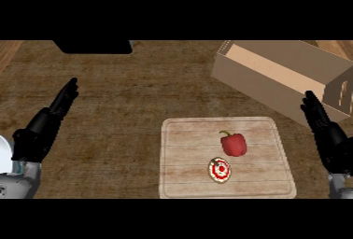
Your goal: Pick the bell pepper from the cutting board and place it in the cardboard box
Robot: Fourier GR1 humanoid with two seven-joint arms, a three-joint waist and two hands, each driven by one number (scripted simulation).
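A red bell pepper (234,144) lies on the pale wooden cutting board (186,163) at the lower middle of the head view. Behind the board to the right stands the open cardboard box (276,70), tilted at an angle. My left hand (52,116) rests open at the left edge, fingers straight and pointing up, far from the board. At the right edge my right hand (322,123) is open too, fingers up, just right of the board and in front of the box. Neither hand touches anything.
A small round item with red and white markings (220,170) lies on the board just below the pepper. A black object (93,46) sits at the counter's far edge, upper left. The counter top (124,93) is dark wood.
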